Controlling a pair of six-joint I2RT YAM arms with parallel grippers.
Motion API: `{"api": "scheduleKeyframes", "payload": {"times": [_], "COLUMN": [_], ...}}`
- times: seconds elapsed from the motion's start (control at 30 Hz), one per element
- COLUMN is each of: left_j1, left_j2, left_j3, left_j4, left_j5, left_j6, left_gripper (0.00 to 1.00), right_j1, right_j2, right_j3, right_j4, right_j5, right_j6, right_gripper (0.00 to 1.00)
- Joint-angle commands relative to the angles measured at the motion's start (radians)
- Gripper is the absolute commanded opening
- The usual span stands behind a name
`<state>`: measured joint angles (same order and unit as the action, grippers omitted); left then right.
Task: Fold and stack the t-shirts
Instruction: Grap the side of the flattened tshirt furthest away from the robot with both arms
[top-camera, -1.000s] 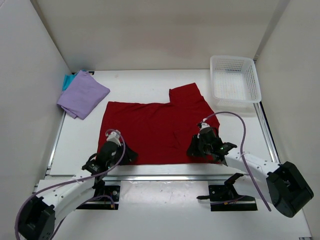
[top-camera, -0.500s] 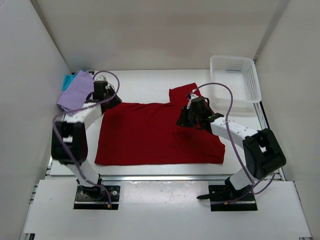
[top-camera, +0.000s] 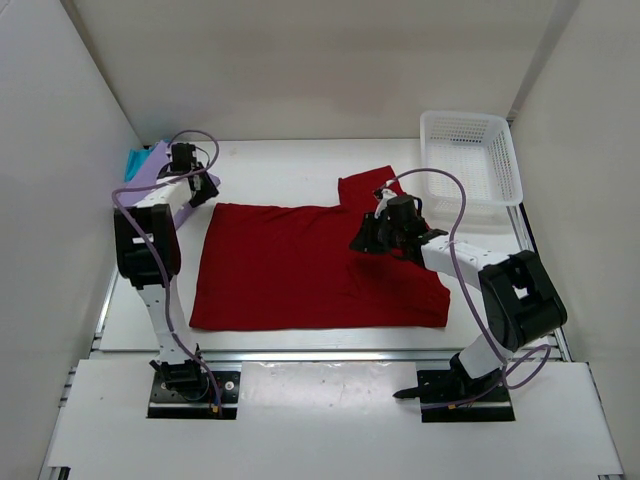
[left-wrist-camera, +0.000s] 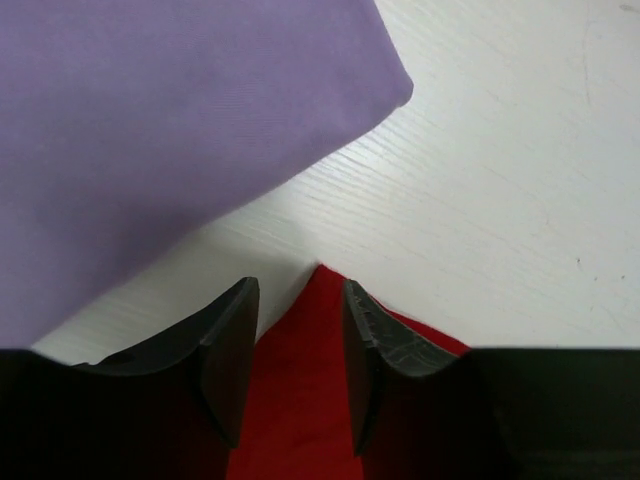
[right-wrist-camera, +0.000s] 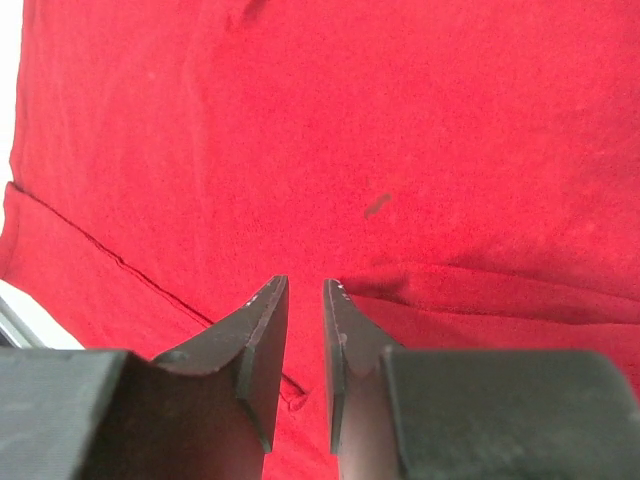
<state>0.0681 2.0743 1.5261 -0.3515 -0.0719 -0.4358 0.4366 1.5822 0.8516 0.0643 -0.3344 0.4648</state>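
Between the part-open left gripper (left-wrist-camera: 296, 350) fingers, the red shirt (top-camera: 300, 270) corner is lying ungripped; right gripper (right-wrist-camera: 303, 345), nearly closed, is hovering over red cloth, holding nothing.

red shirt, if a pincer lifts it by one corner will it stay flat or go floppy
Probably floppy: the red shirt is thin cloth lying limp on the table, with soft creases in the right wrist view. It would likely drape and hang from the left pincer, which sits at its corner. It looks light, and pushing would likely bunch it rather than slide it whole.
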Motion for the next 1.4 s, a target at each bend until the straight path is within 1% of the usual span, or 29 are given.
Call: {"api": "scheduleKeyframes", "payload": {"times": [0.0,0.1,0.17,0.33,0.4,0.47,0.53,0.6,0.63,0.67,0.73,0.83,0.87,0.93,0.97,1.03,1.1,1.17,1.2,1.27,1.3,1.33,1.37], "left_j1": [-0.02,-0.033,-0.042,-0.042,-0.039,-0.044,-0.041,-0.047,-0.054,-0.054,-0.056,-0.054,-0.053,-0.05,-0.047,-0.045,-0.037,-0.039,-0.036,-0.039,-0.039,-0.037,-0.034], "left_j2": [0.001,0.032,0.053,0.052,0.053,0.052,0.052,0.056,0.058,0.052,0.035,0.021,0.012,0.006,-0.006,-0.014,-0.022,-0.028,-0.036,-0.045,-0.051,-0.059,-0.059], "left_j3": [0.031,0.054,0.075,0.037,0.032,0.032,0.04,0.049,0.048,0.045,0.019,0.002,-0.012,-0.032,-0.043,-0.066,-0.075,-0.09,-0.09,-0.099,-0.106,-0.107,-0.11], "left_j4": [-0.032,-0.055,-0.073,-0.041,-0.037,-0.04,-0.046,-0.049,-0.05,-0.046,-0.029,-0.004,-0.004,0.005,0.019,0.034,0.028,0.046,0.045,0.046,0.051,0.054,0.052], "left_j5": [0.004,0.007,-0.012,-0.013,-0.011,-0.028,-0.037,-0.037,-0.031,-0.045,-0.052,-0.06,-0.065,-0.055,-0.054,-0.037,-0.023,-0.012,-0.011,-0.009,-0.011,-0.003,0.0], "left_j6": [0.032,0.039,0.048,0.026,0.02,0.028,0.028,0.026,0.026,0.025,0.025,0.031,0.031,0.031,0.026,0.022,0.014,0.012,0.008,0.009,0.006,0.009,0.006], "left_gripper": [0.5,0.53,0.5,0.45,0.39,0.35,0.3,0.17,0.14,0.08,0.01,0.0,0.0,0.0,0.0,0.0,0.0,0.0,0.0,0.0,0.0,0.0,0.0], "right_j1": [-0.001,0.01,0.019,0.025,0.037,0.024,0.022,0.01,0.007,-0.005,-0.028,-0.079,-0.084,-0.128,-0.143,-0.186,-0.211,-0.246,-0.252,-0.263,-0.266,-0.265,-0.268], "right_j2": [-0.03,-0.028,-0.016,-0.039,-0.06,-0.068,-0.079,-0.085,-0.094,-0.096,-0.081,-0.028,0.007,0.061,0.103,0.171,0.281,0.37,0.401,0.516,0.569,0.605,0.678], "right_j3": [-0.025,-0.022,-0.02,-0.022,-0.023,-0.028,-0.026,-0.026,-0.028,-0.026,-0.008,0.055,0.069,0.168,0.19,0.3,0.398,0.559,0.604,0.773,0.815,0.911,1.023], "right_j4": [0.08,0.08,0.086,0.089,0.092,0.103,0.109,0.118,0.126,0.13,0.138,0.109,0.094,0.048,0.026,-0.021,-0.061,-0.141,-0.167,-0.216,-0.253,-0.312,-0.374], "right_j5": [-0.028,-0.048,-0.051,-0.06,-0.046,-0.061,-0.069,-0.066,-0.051,-0.035,-0.009,0.058,0.102,0.167,0.207,0.271,0.331,0.359,0.37,0.368,0.38,0.383,0.388], "right_j6": [-0.008,-0.006,-0.003,0.005,0.003,0.021,0.024,0.034,0.038,0.041,0.047,0.028,0.006,-0.031,-0.041,-0.072,-0.101,-0.126,-0.129,-0.158,-0.167,-0.196,-0.21], "right_gripper": [0.19,0.19,0.19,0.2,0.19,0.19,0.19,0.19,0.21,0.21,0.22,0.22,0.23,0.23,0.22,0.24,0.25,0.24,0.23,0.24,0.27,0.28,0.29]}}
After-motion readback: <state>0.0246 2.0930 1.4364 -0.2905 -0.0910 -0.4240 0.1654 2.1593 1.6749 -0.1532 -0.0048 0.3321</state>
